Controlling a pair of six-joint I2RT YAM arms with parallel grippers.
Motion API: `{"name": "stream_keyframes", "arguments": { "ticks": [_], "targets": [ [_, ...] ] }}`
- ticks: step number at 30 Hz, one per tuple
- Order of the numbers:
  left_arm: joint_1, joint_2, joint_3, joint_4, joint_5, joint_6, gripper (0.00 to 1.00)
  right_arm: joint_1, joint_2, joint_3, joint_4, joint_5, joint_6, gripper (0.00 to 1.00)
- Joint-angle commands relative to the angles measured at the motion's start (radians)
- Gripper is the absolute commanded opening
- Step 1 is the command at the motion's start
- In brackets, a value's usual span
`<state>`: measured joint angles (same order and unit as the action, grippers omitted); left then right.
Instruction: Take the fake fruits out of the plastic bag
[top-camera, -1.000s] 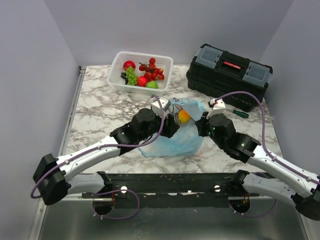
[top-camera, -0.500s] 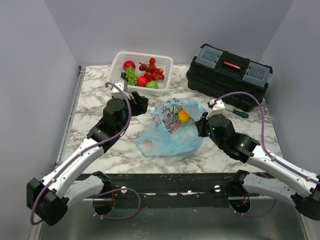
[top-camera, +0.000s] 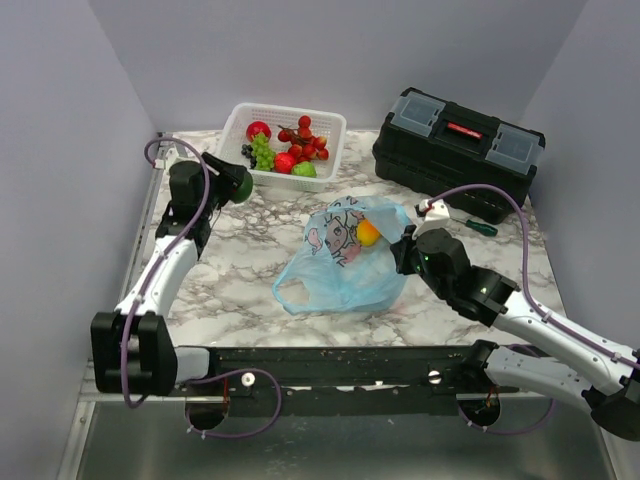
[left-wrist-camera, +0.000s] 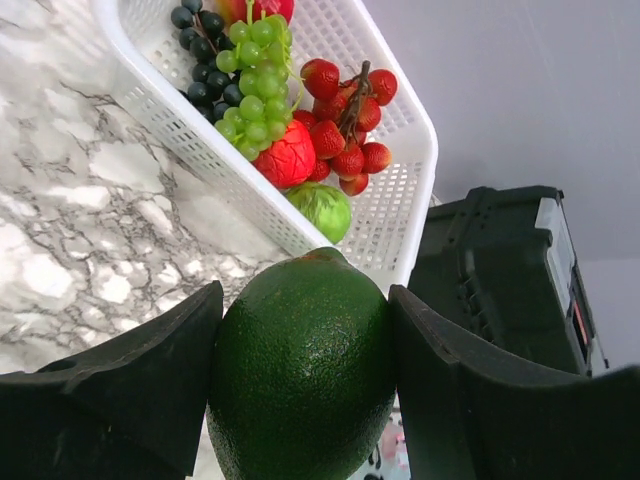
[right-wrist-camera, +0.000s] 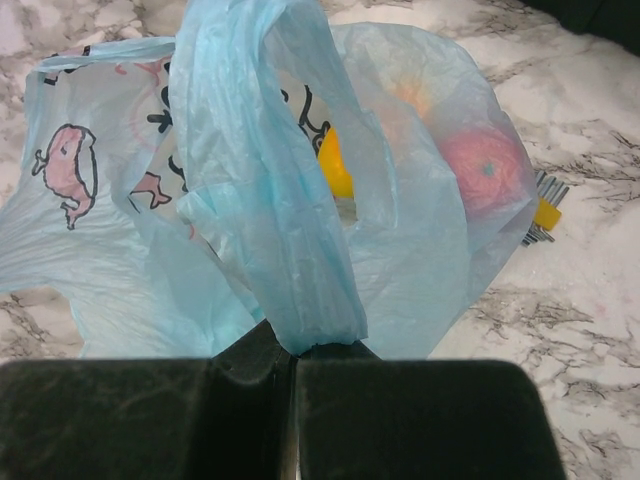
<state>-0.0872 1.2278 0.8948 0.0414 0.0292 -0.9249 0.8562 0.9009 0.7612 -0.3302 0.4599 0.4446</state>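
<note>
My left gripper (top-camera: 237, 185) is shut on a dark green fruit (left-wrist-camera: 300, 370), held above the table just left of the white basket. The light-blue plastic bag (top-camera: 345, 262) with the pink cartoon print lies mid-table. My right gripper (top-camera: 403, 250) is shut on the bag's handle (right-wrist-camera: 275, 230) at its right side. A yellow-orange fruit (top-camera: 369, 232) shows at the bag's mouth, and a pinkish-red round fruit (right-wrist-camera: 478, 176) shows through the plastic. A red apple (top-camera: 259, 130), red berries (top-camera: 308, 140) and green grapes (top-camera: 263, 152) lie in the basket.
The white lattice basket (top-camera: 330, 118) stands at the back, also in the left wrist view (left-wrist-camera: 415, 180), holding dark grapes and a light-green round fruit (left-wrist-camera: 322, 208). A black toolbox (top-camera: 458, 140) sits at back right with a green-handled screwdriver (top-camera: 470, 225) in front.
My left gripper has drawn out of the bag with the dark green fruit and swung left and back toward the basket. The bag has settled. My right gripper has not moved.
</note>
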Motion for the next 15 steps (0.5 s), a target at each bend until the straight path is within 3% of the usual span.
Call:
{"name": "stream_keyframes", "arguments": {
  "ticks": [1, 6, 9, 12, 15],
  "targets": [
    [0.076, 0.178, 0.106, 0.154, 0.177, -0.090, 0.00, 0.004, -0.010, -0.012, 0.018, 0.019, 0.001, 0.01],
    [0.129, 0.439, 0.310, 0.173, 0.211, -0.006, 0.00, 0.004, -0.008, -0.012, 0.022, 0.028, -0.002, 0.01],
    [0.135, 0.555, 0.382, 0.297, 0.249, 0.001, 0.00, 0.005, -0.007, -0.007, 0.020, 0.026, -0.001, 0.01],
    [0.138, 0.664, 0.491, 0.288, 0.274, -0.013, 0.00, 0.004, -0.007, -0.004, 0.014, 0.028, 0.001, 0.01],
    [0.138, 0.739, 0.562, 0.276, 0.274, 0.012, 0.13, 0.004, -0.011, 0.001, -0.001, 0.038, 0.006, 0.01]
  ]
}}
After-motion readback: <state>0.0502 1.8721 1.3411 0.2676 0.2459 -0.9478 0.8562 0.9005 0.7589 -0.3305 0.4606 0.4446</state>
